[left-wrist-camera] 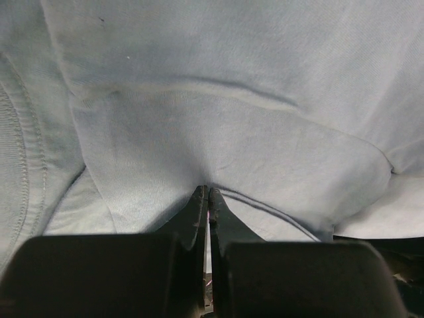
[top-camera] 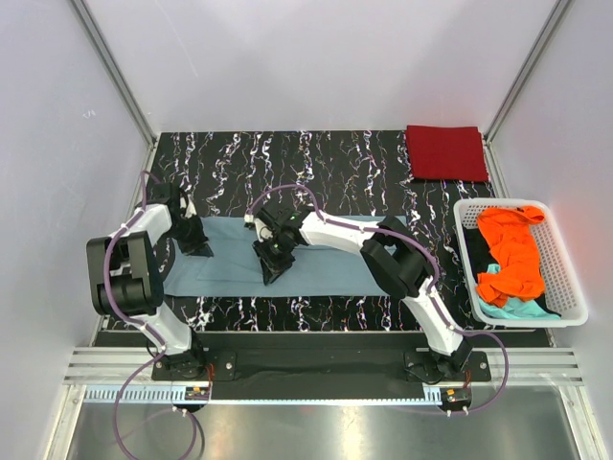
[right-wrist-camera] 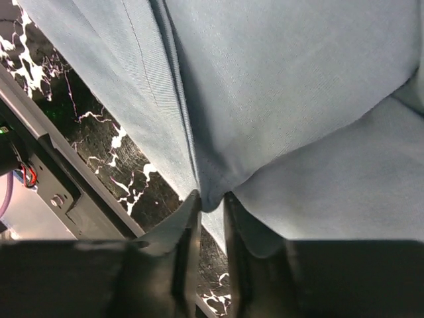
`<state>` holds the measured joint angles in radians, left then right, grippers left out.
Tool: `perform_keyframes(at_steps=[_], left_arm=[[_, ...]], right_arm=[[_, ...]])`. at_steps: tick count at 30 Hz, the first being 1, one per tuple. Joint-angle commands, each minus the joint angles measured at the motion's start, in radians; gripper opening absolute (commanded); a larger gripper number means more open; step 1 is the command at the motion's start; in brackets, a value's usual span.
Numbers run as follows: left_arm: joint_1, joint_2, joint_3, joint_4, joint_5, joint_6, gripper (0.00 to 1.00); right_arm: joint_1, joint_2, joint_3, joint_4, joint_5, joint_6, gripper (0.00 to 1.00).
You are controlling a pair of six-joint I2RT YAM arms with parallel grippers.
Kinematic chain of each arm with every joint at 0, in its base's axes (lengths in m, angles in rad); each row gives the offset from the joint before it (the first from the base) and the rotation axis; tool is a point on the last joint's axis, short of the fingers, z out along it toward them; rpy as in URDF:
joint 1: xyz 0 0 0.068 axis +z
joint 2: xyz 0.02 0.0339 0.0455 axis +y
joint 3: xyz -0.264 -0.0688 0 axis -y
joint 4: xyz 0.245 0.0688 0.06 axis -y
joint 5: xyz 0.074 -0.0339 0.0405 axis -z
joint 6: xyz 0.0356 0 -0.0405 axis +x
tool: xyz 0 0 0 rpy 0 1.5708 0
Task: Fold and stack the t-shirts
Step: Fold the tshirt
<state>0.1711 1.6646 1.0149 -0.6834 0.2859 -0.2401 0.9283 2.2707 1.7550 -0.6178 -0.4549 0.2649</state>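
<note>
A dusty grey-blue t-shirt (top-camera: 316,268) lies spread across the near middle of the dark marbled table. My left gripper (top-camera: 196,246) is shut on its left end; in the left wrist view the cloth (left-wrist-camera: 218,119) puckers at the closed fingertips (left-wrist-camera: 208,193). My right gripper (top-camera: 271,271) is closing on a fold of the same shirt near its middle; the right wrist view shows cloth (right-wrist-camera: 278,99) between the fingers (right-wrist-camera: 212,202). A folded dark red t-shirt (top-camera: 445,152) lies at the far right corner. The bright orange t-shirt (top-camera: 512,249) and the teal t-shirt (top-camera: 512,307) lie in the basket.
A white slatted basket (top-camera: 567,278) stands at the right edge of the table. The table's front rail (right-wrist-camera: 59,179) shows just beyond the shirt's near edge in the right wrist view. Grey walls enclose the back and sides.
</note>
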Motion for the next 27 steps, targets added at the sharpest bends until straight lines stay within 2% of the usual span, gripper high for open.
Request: perform_keyframes(at_steps=[1, 3, 6, 17, 27], left_arm=[[0.004, -0.063, 0.007, 0.007, -0.019, 0.005, 0.00], [0.008, -0.074, 0.005, -0.001, -0.025, 0.002, 0.00], [0.025, -0.106, -0.006, -0.004, -0.031, -0.007, 0.00], [0.084, -0.154, -0.012, -0.019, -0.033, -0.022, 0.00], [0.088, -0.124, 0.016, -0.018, -0.034, -0.030, 0.00]], right_arm=[[0.012, -0.014, 0.050, -0.007, 0.030, 0.008, 0.25], [0.012, -0.017, 0.061, -0.016, 0.032, 0.013, 0.19], [0.012, -0.011, 0.089, -0.040, 0.030, 0.025, 0.17], [0.010, 0.029, 0.205, -0.132, 0.071, -0.016, 0.15], [-0.025, 0.139, 0.392, -0.229, 0.117, -0.047, 0.15]])
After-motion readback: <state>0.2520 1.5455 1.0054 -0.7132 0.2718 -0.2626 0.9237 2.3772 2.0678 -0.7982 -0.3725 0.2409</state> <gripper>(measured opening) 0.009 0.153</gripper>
